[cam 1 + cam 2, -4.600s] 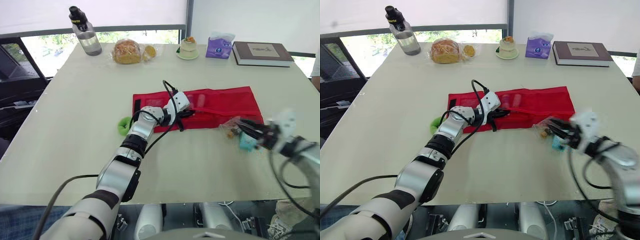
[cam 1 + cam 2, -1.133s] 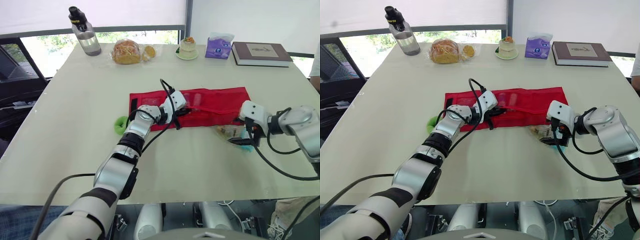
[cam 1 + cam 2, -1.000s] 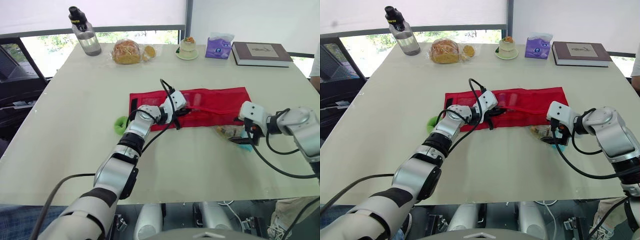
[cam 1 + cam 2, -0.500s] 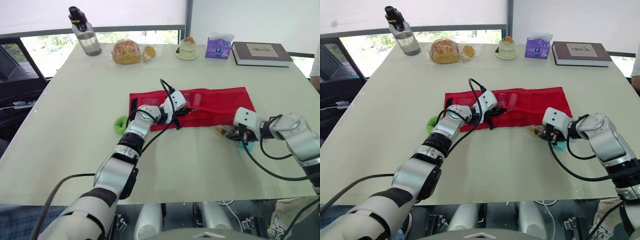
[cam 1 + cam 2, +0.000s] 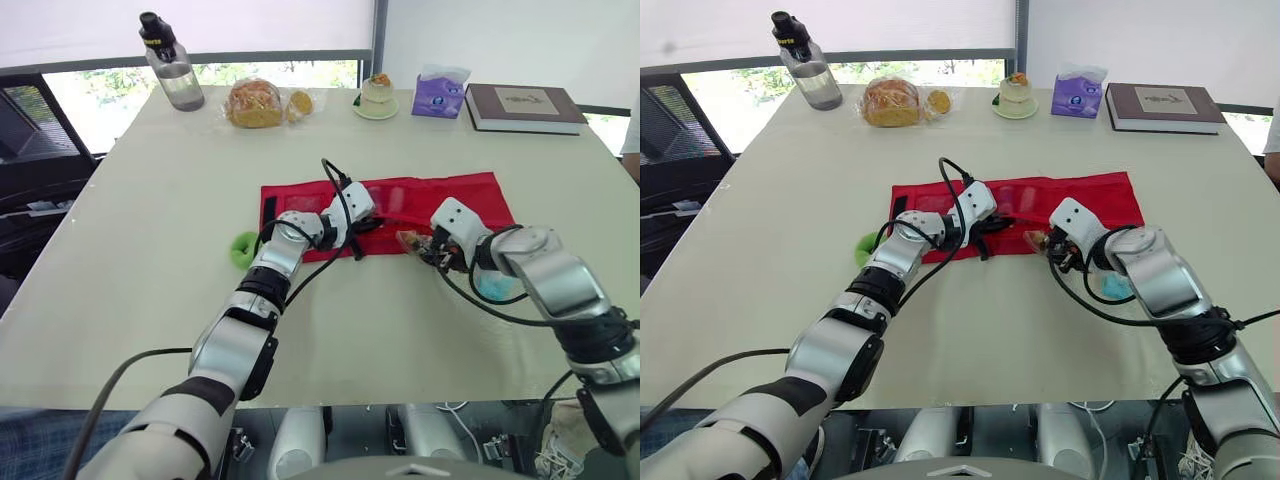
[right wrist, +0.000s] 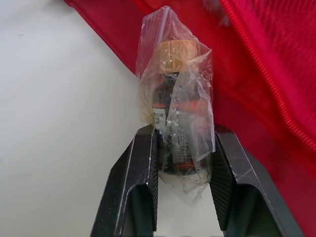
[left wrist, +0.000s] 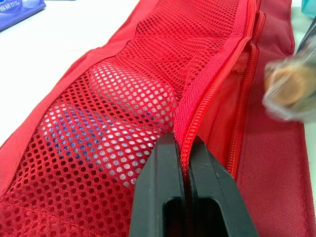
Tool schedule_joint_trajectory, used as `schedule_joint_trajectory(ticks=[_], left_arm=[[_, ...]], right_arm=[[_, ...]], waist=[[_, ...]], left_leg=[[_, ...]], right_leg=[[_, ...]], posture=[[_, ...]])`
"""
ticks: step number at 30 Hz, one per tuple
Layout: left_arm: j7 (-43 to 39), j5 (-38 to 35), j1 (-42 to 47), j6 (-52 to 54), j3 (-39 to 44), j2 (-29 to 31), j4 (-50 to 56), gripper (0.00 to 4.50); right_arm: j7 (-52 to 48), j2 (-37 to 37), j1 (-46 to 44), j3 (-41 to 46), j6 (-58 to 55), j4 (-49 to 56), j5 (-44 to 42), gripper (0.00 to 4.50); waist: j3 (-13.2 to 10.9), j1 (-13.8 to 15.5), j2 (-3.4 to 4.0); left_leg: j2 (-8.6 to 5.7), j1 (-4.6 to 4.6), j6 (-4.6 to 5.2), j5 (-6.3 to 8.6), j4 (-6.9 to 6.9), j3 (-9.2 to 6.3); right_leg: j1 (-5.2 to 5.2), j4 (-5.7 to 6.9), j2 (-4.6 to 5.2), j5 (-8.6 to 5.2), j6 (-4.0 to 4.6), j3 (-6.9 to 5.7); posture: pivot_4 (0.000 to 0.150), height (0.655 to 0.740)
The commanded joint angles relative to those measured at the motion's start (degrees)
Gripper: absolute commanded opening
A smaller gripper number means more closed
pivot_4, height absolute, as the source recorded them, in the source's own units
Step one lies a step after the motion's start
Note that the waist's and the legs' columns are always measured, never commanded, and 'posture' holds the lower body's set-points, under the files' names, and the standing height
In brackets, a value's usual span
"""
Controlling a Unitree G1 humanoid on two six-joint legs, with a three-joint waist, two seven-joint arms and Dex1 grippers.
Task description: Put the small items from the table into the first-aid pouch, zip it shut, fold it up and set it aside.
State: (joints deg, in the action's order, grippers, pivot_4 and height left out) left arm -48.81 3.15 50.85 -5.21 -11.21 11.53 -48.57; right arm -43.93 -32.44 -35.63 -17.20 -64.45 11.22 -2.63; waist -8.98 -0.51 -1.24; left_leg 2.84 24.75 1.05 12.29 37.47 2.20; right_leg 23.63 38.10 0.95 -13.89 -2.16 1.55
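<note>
My left gripper (image 7: 183, 143) is pinching the red mesh pouch (image 7: 148, 74) by its zipper edge (image 7: 207, 94); my right gripper (image 6: 182, 134) is clamping a bagged small bottle (image 6: 177, 89) beside it.

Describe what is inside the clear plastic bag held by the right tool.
A small dark bottle with an orange cap. The wrinkled bag obscures its label, and the right tool covers its sides.

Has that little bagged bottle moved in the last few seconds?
Yes. The bagged bottle, gripped by the right end effector, has gone leftward along the red pouch's near edge toward its middle.
</note>
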Motion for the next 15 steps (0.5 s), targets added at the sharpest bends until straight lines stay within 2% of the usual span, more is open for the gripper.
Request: schedule_joint_trajectory(ticks=[1,15], left_arm=[[-1.2,-0.7,-0.5,0.0,-0.2,-0.8,2.7,0.0],[-1.5,-0.3,-0.6,-0.2,-0.5,-0.7,2.9,0.0]], right_arm=[[4.8,3.9,-3.7,2.2,-9.3,-1.8,-0.8,0.85],[18.4,21.3,-11.3,22.0,-18.1,-13.9,-6.0,0.85]], waist=[[0.0,-0.1,0.0],[0.0,-0.3,0.0]], left_leg=[[0.0,0.0,0.0,0.0,0.0,0.0],[0.0,-0.07,0.01,-0.01,0.07,-0.04]], right_leg=[[0.0,0.0,0.0,0.0,0.0,0.0],[0.05,0.32,-0.02,0.0,0.01,0.01]], posture=[[0.15,0.74],[0.15,0.74]])
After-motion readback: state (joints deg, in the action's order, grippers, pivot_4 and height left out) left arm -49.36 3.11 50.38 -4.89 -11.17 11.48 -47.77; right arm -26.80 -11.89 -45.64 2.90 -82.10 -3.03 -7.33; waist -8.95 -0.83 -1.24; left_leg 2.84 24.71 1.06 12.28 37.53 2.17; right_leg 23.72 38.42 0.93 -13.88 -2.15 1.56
